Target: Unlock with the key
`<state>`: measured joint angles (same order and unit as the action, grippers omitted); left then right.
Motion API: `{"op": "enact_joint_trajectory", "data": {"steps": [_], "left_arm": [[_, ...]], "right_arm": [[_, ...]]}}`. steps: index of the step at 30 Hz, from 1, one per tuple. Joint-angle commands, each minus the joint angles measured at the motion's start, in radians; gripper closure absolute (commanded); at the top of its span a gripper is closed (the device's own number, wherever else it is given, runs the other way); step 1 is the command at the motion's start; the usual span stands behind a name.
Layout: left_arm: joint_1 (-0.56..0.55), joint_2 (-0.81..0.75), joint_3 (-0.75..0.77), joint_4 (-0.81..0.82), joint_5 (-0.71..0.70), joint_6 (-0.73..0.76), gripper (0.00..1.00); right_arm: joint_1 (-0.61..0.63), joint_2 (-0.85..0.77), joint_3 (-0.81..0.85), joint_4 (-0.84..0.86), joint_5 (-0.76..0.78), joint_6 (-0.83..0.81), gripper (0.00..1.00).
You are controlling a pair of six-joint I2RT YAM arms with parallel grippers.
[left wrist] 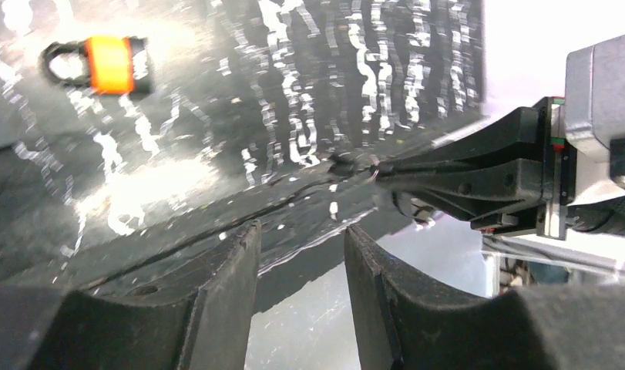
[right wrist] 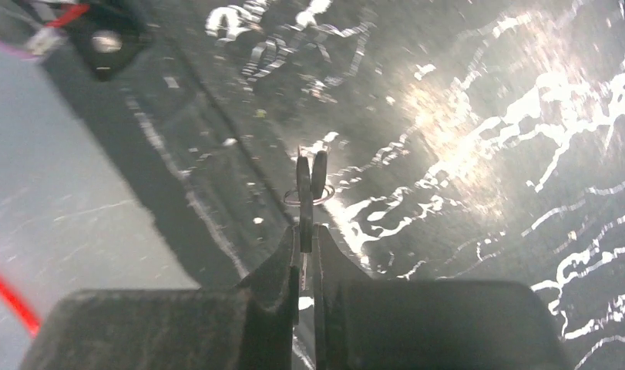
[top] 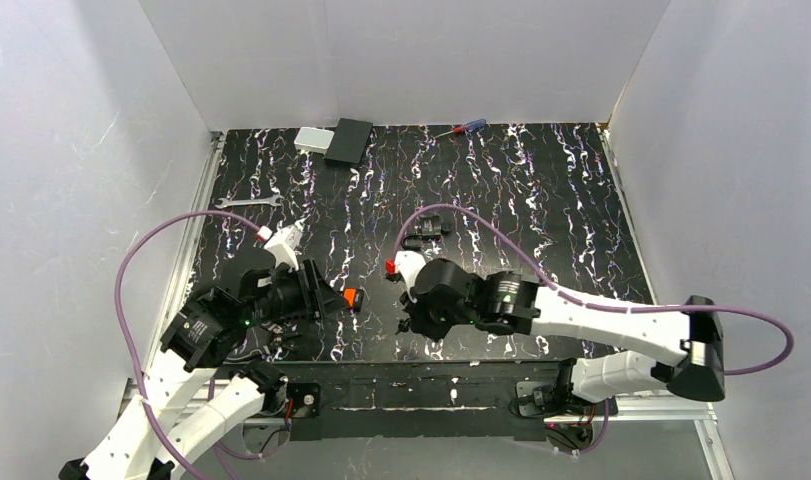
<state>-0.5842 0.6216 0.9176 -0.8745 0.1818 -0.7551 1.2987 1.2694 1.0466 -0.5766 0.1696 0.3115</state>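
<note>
Black, white-veined tabletop [top: 541, 200] inside white walls; both arms work near its front edge.

**Top view.** The right gripper [top: 408, 325] is raised by the front edge, its tips and whatever they carry masked by the wrist. The left gripper [top: 316, 297] is high above the table, appearing just beside an orange-bodied padlock [top: 353, 298]. A black padlock [top: 426, 232] lies apart, farther in.

**Right wrist view.** The right gripper's fingers [right wrist: 282, 270] are pinched together on the key [right wrist: 309, 181]. It is seen edge-on as thin dark plates with a fine wire ring, over the border of the marbled surface. The blade cannot be made out.

**Left wrist view.** The left fingers [left wrist: 232, 277] stand apart with nothing between them. The orange-bodied padlock appears blurred at upper left. The right gripper enters from the right, with a small dark speck at its tips that is too small to identify.
</note>
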Motion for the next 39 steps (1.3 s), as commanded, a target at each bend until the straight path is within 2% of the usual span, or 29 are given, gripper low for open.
{"op": "enact_joint_trajectory", "data": {"steps": [1, 9, 16, 21, 25, 39], "left_arm": [[0.003, 0.012, 0.014, 0.224, 0.211, 0.124, 0.57], [0.001, 0.071, 0.056, 0.422, 0.445, 0.223, 0.62], [-0.04, 0.087, 0.022, 0.604, 0.66, 0.266, 0.63], [-0.18, 0.101, 0.005, 0.652, 0.63, 0.361, 0.62], [-0.234, 0.119, -0.015, 0.681, 0.611, 0.392, 0.62], [-0.249, 0.174, -0.032, 0.715, 0.661, 0.433, 0.69]], "right_arm": [[-0.004, -0.071, 0.117, -0.099, -0.241, -0.103, 0.99], [-0.005, -0.12, 0.224, -0.15, -0.465, -0.138, 0.99], [-0.007, -0.088, 0.291, -0.188, -0.545, -0.137, 0.99], [-0.044, -0.09, 0.314, -0.162, -0.618, -0.123, 0.99], [-0.097, -0.084, 0.324, -0.147, -0.711, -0.108, 0.99], [-0.181, -0.067, 0.369, -0.152, -0.771, -0.133, 0.99]]}}
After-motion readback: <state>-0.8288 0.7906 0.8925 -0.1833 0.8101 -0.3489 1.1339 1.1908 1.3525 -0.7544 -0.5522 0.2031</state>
